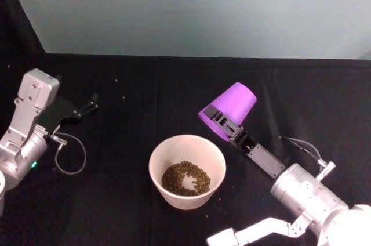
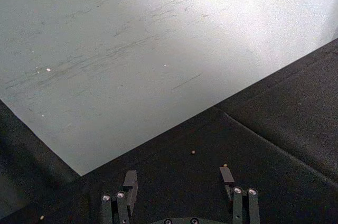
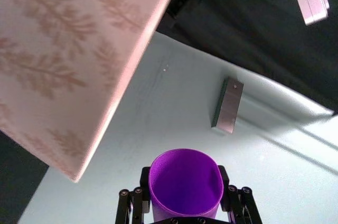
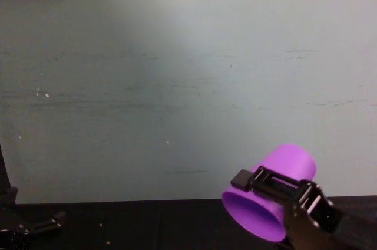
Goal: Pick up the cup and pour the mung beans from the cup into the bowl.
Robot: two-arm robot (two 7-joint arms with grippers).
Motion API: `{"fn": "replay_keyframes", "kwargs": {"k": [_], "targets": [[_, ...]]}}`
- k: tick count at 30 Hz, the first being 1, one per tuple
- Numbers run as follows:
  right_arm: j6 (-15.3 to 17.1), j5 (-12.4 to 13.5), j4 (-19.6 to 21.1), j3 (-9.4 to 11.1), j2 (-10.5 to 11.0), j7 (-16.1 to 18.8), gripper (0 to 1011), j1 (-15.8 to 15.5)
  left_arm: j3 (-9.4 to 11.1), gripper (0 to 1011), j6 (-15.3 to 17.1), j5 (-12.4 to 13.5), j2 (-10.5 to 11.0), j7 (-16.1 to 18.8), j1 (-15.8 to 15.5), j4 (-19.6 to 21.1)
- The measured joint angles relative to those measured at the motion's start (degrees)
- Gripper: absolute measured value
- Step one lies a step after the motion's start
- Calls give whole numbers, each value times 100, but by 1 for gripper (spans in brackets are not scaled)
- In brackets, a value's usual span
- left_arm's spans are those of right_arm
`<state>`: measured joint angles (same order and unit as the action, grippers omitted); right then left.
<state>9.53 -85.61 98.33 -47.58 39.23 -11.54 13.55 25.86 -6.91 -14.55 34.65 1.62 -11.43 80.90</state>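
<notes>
Right of centre in the head view, the right gripper (image 1: 225,123) clamps a small bright purple plastic cup (image 1: 232,107), tipped rim-down above a cream round bowl (image 1: 187,170) holding mung beans (image 1: 185,178). At far left, the left gripper (image 1: 87,108) rests, jaws wide apart.

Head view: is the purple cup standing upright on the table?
No. The cup is held tipped over in the right pincer, its mouth angled down toward the bowl, which already holds mung beans.
</notes>
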Motion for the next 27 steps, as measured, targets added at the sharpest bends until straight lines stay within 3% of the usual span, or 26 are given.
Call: {"fn": "replay_keyframes", "kwargs": {"k": [3, 4, 5, 7, 11, 13, 14, 16, 17, 18, 20, 21, 23, 24, 27], "targets": [[-98, 354, 38, 142, -17, -72, 726, -86, 0, 1011, 0, 0, 0, 0, 0, 0], [-168, 601, 67, 253, -33, -114, 726, -146, 0, 1011, 0, 0, 0, 0, 0, 0], [-168, 601, 67, 253, -33, -114, 726, -146, 0, 1011, 0, 0, 0, 0, 0, 0], [-355, 1242, 128, 500, -79, -184, 726, -276, 0, 1011, 0, 0, 0, 0, 0, 0], [-587, 2008, 185, 803, -146, -245, 726, -439, 0, 1011, 0, 0, 0, 0, 0, 0], [-866, 2834, 195, 1103, -233, -263, 726, -587, 0, 1011, 0, 0, 0, 0, 0, 0], [-866, 2834, 195, 1103, -233, -263, 726, -587, 0, 1011, 0, 0, 0, 0, 0, 0], [-1171, 3709, 175, 1412, -344, -225, 726, -733, 0, 1011, 0, 0, 0, 0, 0, 0], [-1171, 3709, 175, 1412, -344, -225, 726, -733, 0, 1011, 0, 0, 0, 0, 0, 0], [-1309, 4089, 139, 1549, -398, -174, 726, -793, 0, 1011, 0, 0, 0, 0, 0, 0], [-1463, 4514, 99, 1679, -453, -92, 726, -844, 0, 1011, 0, 0, 0, 0, 0, 0], [-1608, 4904, 49, 1798, -498, -4, 726, -890, 0, 1011, 0, 0, 0, 0, 0, 0], [-1739, 5269, -2, 1904, -540, 109, 726, -931, 0, 1011, 0, 0, 0, 0, 0, 0], [-1875, 5681, -66, 2019, -586, 243, 726, -968, 0, 1011, 0, 0, 0, 0, 0, 0], [-2070, 6331, -202, 2181, -660, 492, 726, -1010, 0, 1011, 0, 0, 0, 0, 0, 0]]}}
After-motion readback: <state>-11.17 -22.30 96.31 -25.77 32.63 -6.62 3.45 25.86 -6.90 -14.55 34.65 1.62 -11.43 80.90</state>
